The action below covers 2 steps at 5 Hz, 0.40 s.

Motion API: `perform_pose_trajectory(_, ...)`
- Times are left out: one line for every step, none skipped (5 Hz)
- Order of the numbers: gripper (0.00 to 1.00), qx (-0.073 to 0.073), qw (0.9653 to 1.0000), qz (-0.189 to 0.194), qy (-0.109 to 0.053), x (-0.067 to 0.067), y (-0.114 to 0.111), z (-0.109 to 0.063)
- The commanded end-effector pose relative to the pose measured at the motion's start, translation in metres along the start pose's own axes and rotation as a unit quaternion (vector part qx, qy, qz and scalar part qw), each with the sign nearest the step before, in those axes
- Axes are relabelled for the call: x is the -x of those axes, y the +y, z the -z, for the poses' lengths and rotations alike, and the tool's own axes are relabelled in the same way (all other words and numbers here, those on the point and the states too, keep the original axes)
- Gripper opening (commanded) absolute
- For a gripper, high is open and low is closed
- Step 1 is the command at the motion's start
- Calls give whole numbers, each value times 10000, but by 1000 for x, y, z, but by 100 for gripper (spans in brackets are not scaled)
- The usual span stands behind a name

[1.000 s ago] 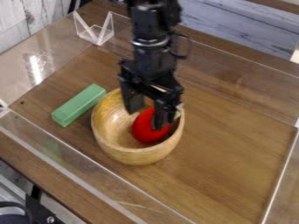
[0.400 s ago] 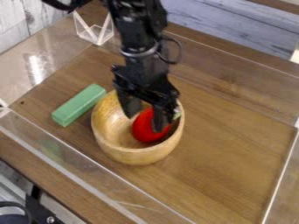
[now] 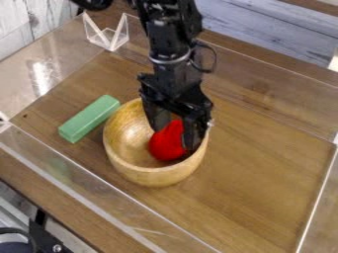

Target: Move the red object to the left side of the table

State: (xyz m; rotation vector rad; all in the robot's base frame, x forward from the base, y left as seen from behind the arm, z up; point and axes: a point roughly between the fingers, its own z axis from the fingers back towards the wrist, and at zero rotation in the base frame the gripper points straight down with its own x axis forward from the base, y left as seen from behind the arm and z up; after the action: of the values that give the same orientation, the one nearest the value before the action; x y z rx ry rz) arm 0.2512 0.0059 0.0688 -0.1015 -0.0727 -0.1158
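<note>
The red object (image 3: 165, 144), a small round toy fruit, lies inside the round light-wood bowl (image 3: 126, 158) near the middle of the table (image 3: 251, 168). My gripper (image 3: 177, 126) hangs straight down over the bowl, open, with its black fingers (image 3: 199, 126) straddling the top of the red object. The fruit's upper part is hidden behind the fingers, and I cannot tell whether they touch it.
A green rectangular block (image 3: 89, 117) lies just left of the bowl. Low clear acrylic walls (image 3: 79, 193) edge the tabletop. A small clear stand (image 3: 106, 32) sits at the back left.
The arm has shifted slightly right and lower over the bowl, bringing the open fingers closer around the red object. The bowl, fruit and block have not moved.
</note>
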Motion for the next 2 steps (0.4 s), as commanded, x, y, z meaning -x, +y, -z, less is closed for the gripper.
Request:
perform_pose_trajectory(100,5,9998,-52,-199,-12,14,-12)
perform_pose_trajectory(100,37,9998,66,-189,-14,14,-12)
